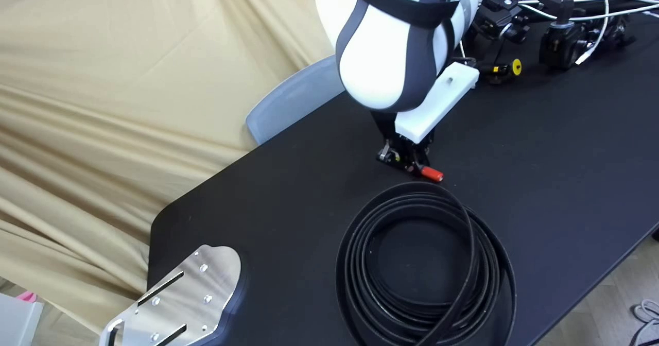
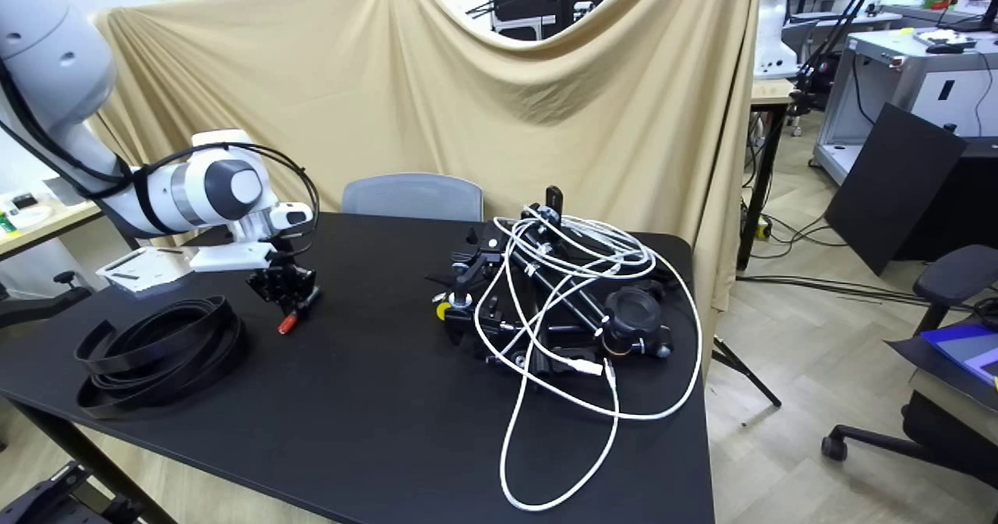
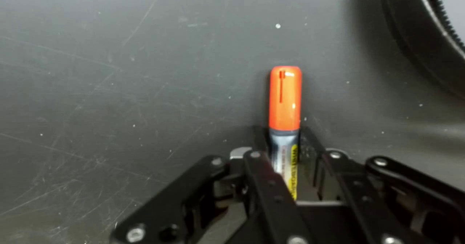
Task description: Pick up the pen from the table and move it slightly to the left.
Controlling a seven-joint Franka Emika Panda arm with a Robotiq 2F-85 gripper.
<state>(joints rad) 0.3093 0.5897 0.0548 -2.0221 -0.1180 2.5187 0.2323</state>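
Your gripper [image 3: 284,137] is opening around the whiteboard marker [image 3: 284,115]; your black tabletop [image 3: 152,102] is scratched, beige cloth [image 2: 327,87] draped beyond.

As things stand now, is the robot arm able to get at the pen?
Probably yes: the gripper has a finger on either side of the pen, and the coiled black strap lies aside, leaving the way free.

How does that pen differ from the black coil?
The pen has a red cap; the coil is all black. The pen is short and straight, the coil wide and looped. The pen sits partly within the claw; the coil lies outside it. Both show in every view.
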